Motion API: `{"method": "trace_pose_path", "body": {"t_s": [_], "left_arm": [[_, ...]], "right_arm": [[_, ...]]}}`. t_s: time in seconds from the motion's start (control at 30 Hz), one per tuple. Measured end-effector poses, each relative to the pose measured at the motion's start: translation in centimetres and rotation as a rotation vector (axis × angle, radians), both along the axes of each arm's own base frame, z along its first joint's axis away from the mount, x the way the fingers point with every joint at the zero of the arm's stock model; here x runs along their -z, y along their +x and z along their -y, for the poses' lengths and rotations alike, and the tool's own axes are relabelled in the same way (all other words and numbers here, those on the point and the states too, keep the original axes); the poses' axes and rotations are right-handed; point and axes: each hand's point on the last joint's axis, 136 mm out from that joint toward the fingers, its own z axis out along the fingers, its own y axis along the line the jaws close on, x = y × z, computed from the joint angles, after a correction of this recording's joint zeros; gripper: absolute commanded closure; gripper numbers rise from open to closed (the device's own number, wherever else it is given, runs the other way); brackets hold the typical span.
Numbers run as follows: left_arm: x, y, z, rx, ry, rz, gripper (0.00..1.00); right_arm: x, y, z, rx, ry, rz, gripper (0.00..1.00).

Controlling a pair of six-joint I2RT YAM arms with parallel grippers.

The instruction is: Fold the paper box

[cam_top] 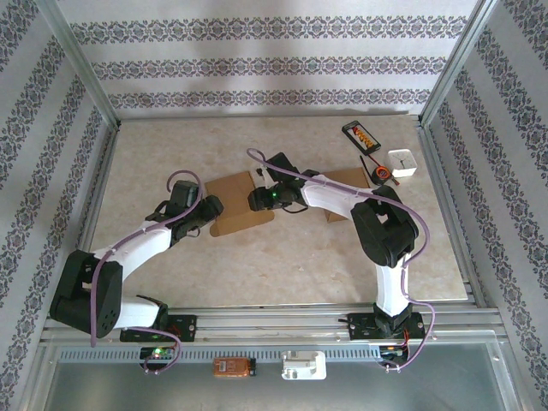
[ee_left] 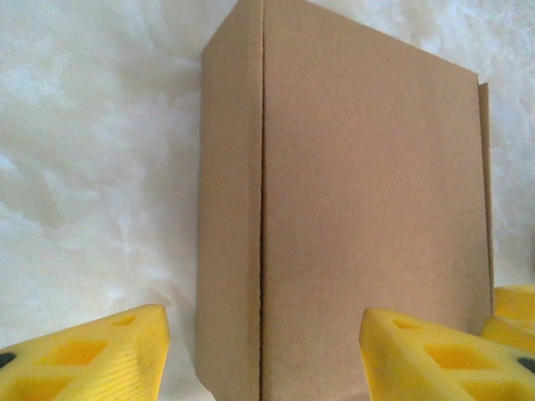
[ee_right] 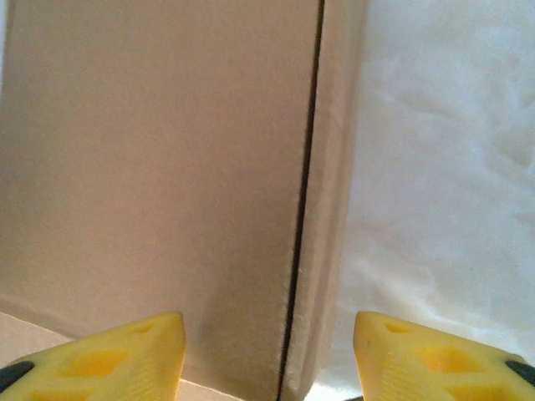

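A flat brown paper box (cam_top: 238, 202) lies mid-table between the two arms. My left gripper (cam_top: 211, 208) is at its left end, open, its yellow fingers (ee_left: 92, 355) spread either side of the box's edge strip (ee_left: 230, 209). My right gripper (cam_top: 257, 199) is at the box's right end, also open. In the right wrist view the yellow fingers (ee_right: 109, 359) straddle the box's side fold (ee_right: 330, 192), with a dark seam running between the main panel and the narrow strip.
A second brown cardboard piece (cam_top: 347, 181) lies under the right arm's forearm. At the back right sit a black tray with orange items (cam_top: 362, 135), a tape roll (cam_top: 381, 175) and a small white box (cam_top: 402, 163). Metal frame rails border the table.
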Motion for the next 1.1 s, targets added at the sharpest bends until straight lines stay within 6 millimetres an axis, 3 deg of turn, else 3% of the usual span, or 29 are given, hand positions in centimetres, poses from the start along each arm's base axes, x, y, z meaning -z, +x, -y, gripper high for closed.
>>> {"method": "trace_pose_path", "body": {"t_s": [0.17, 0.27, 0.4, 0.5, 0.7, 0.77, 0.97, 1.1], "left_arm": [[0.8, 0.6, 0.1, 0.006, 0.017, -0.012, 0.51], [2.3, 0.8, 0.5, 0.013, 0.004, -0.043, 0.60], [2.5, 1.6, 1.3, 0.020, -0.044, -0.014, 0.64], [2.4, 1.9, 1.5, 0.016, -0.071, 0.004, 0.63], [2.4, 1.7, 1.4, 0.009, -0.083, -0.001, 0.46], [2.1, 1.4, 1.4, 0.008, -0.082, -0.004, 0.45], [-0.9, 1.4, 1.4, 0.013, -0.096, 0.059, 0.44], [-2.2, 1.5, 1.4, 0.015, -0.105, 0.091, 0.43]], "right_arm": [[-1.3, 1.2, -0.8, 0.004, 0.029, 0.036, 0.45], [-0.2, 1.3, -0.9, 0.005, 0.019, 0.020, 0.48], [1.7, 1.0, -0.6, 0.016, 0.027, -0.027, 0.50], [1.7, 1.3, -0.3, 0.036, 0.075, -0.055, 0.51], [1.3, 1.6, 0.7, 0.087, 0.143, -0.104, 0.50], [0.9, 1.9, 1.2, 0.104, 0.159, -0.111, 0.50], [-1.6, 3.2, 2.4, 0.137, 0.205, -0.075, 0.54], [-1.6, 3.3, 2.6, 0.146, 0.219, -0.086, 0.57]]}}
